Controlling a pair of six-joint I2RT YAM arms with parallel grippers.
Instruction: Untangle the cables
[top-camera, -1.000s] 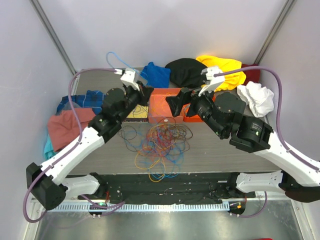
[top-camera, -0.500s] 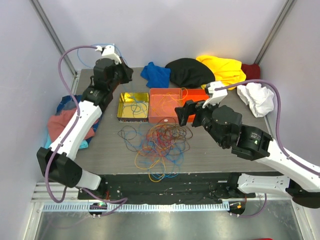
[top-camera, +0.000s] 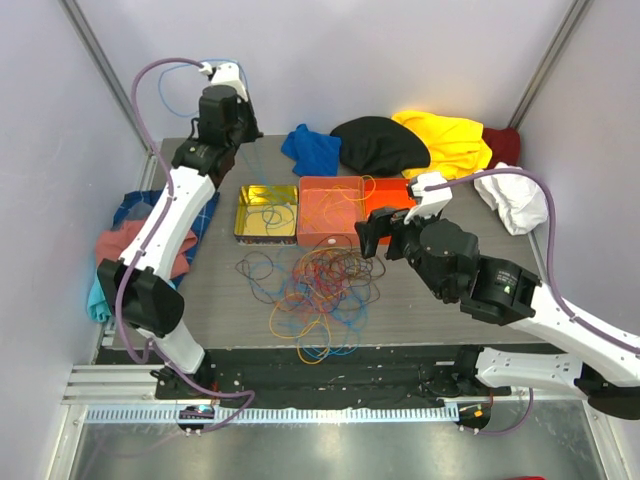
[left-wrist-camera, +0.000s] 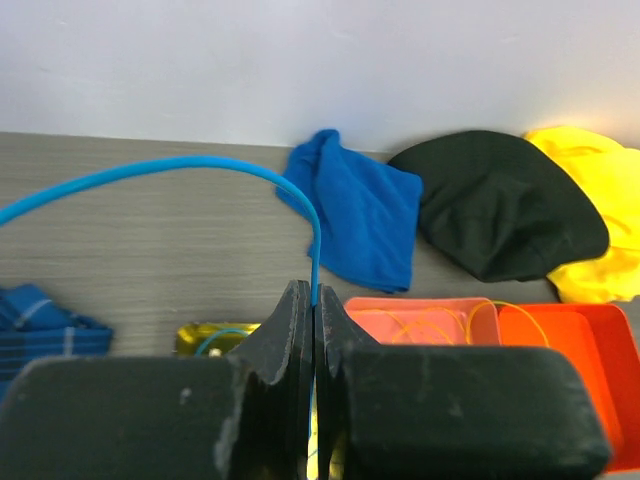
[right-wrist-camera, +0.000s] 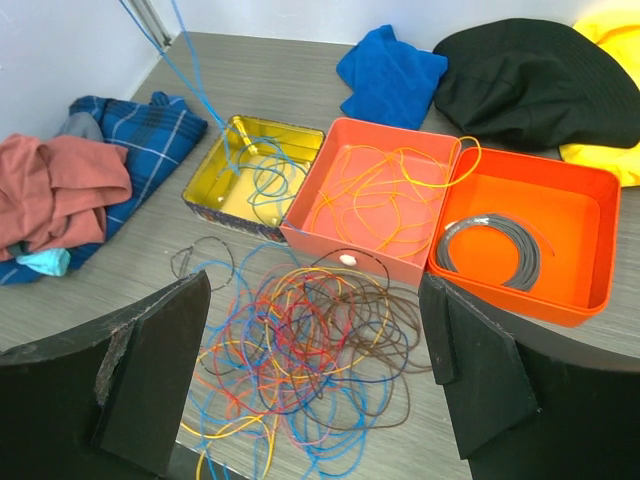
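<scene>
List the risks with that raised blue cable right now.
The thin blue cable, pinched in the shut left gripper, runs straight down into the shallow gold tin; pulling higher might drag the tin or lift out the loops inside. The open right gripper above the multicoloured cable tangle could grab several strands.

The cables (right-wrist-camera: 300, 370) were a tangle of orange, yellow, red, blue and dark brown on the grey wood-grain table (left-wrist-camera: 150, 240), and one blue cable (left-wrist-camera: 180, 165) was a brighter sky shade. A shiny gold tin (top-camera: 252, 195) held blue strands, a salmon-orange box (right-wrist-camera: 330, 240) held orange ones, and a brighter orange box (right-wrist-camera: 560, 200) held a grey coil (right-wrist-camera: 490, 226). The fabrics were a royal-blue cloth (left-wrist-camera: 365, 215), a black cloth (left-wrist-camera: 500, 205), a yellow cloth (left-wrist-camera: 590, 170), a white cloth (top-camera: 510, 195), a dark red cloth (top-camera: 503, 145), a blue plaid cloth (right-wrist-camera: 140, 130), a rust-pink shirt (right-wrist-camera: 60, 190) and a teal scrap (right-wrist-camera: 40, 260).
</scene>
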